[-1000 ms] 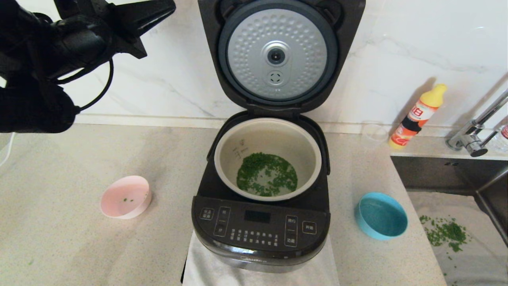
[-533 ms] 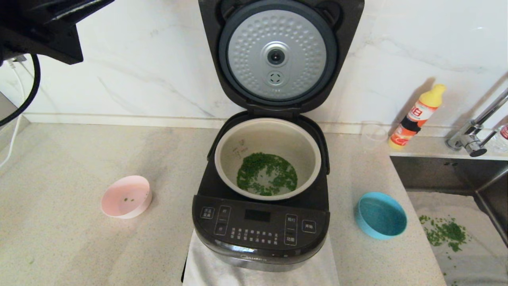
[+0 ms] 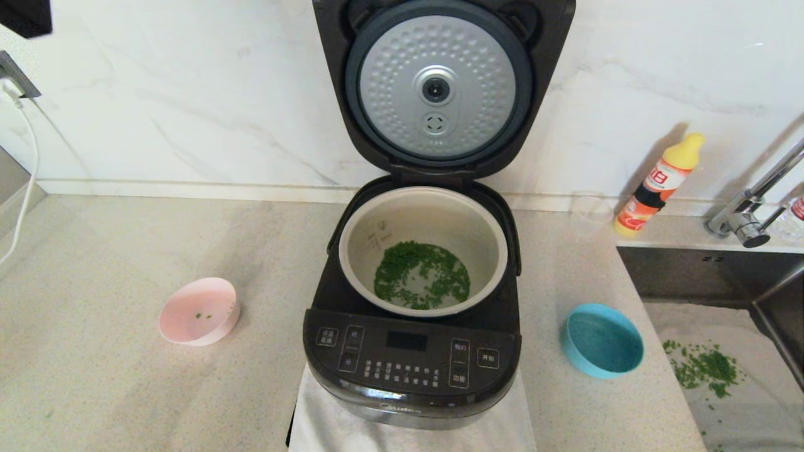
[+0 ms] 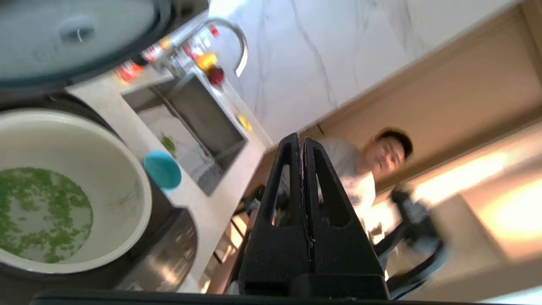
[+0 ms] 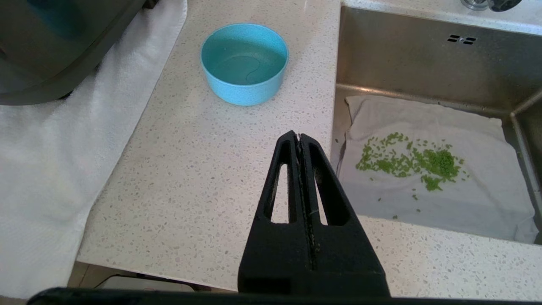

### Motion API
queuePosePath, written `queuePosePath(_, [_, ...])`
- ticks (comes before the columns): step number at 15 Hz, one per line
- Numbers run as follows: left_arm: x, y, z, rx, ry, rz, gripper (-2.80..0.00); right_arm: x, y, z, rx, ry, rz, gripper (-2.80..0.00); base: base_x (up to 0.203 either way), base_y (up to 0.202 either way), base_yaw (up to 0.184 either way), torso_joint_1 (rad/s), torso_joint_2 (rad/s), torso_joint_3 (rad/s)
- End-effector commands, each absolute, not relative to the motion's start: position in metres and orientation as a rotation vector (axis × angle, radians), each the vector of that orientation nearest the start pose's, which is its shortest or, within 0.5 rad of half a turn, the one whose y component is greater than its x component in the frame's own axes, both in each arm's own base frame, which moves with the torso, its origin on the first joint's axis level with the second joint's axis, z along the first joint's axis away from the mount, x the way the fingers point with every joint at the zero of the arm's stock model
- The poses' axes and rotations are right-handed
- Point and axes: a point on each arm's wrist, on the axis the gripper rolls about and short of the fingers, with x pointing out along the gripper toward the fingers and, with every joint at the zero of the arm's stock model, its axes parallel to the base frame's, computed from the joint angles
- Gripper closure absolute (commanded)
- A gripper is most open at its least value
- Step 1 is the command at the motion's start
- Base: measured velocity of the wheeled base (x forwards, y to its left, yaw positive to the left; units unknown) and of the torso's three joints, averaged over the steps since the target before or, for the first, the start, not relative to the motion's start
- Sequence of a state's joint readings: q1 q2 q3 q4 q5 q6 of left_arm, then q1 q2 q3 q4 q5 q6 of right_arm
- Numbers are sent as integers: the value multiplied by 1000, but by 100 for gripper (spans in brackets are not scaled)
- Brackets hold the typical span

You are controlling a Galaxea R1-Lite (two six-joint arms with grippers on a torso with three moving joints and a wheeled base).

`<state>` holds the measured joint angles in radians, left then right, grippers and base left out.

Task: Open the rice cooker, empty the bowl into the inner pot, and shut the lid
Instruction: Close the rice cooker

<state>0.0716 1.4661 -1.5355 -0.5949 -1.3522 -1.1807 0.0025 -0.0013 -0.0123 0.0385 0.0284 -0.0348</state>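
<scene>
The black rice cooker (image 3: 411, 364) stands in the middle of the counter with its lid (image 3: 440, 85) swung up, dimpled silver underside facing me. The inner pot (image 3: 424, 216) holds green bits spread over its bottom; it also shows in the left wrist view (image 4: 123, 190). A pink bowl (image 3: 200, 311) with a few green bits sits left of the cooker. A blue bowl (image 3: 603, 342) sits to its right. My left gripper (image 4: 301, 140) is shut and empty, raised high off to the cooker's left; only a dark corner of the arm (image 3: 25, 16) shows in the head view. My right gripper (image 5: 298, 136) is shut and empty above the counter's front edge, near the blue bowl (image 5: 244, 61).
A white towel (image 3: 326, 420) lies under the cooker. A sink (image 3: 710, 276) at the right holds a cloth with scattered green bits (image 3: 703, 367). A yellow bottle (image 3: 659, 182), a clear cup (image 3: 593, 210) and a faucet (image 3: 754, 207) stand at the back right.
My left arm has risen and moved left, almost leaving the head view. Cooker, bowls and the rest have not moved.
</scene>
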Motion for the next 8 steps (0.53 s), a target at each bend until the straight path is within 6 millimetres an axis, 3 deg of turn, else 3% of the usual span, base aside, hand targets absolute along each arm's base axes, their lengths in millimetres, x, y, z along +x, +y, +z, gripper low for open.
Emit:
queuePosePath(1, [194, 1, 450, -674, 363, -1177, 0, -24, 1, 75, -35, 24, 33, 0, 0, 0, 0, 0, 0, 0])
queuePosePath(5, [202, -12, 463, -493, 61, -942, 0, -24, 1, 75, -35, 24, 33, 0, 0, 0, 0, 0, 0, 0])
queuePosePath(8, [227, -39, 450, -362, -11, -829, 0, -24, 1, 75, -35, 26, 33, 0, 0, 0, 0, 0, 0, 0])
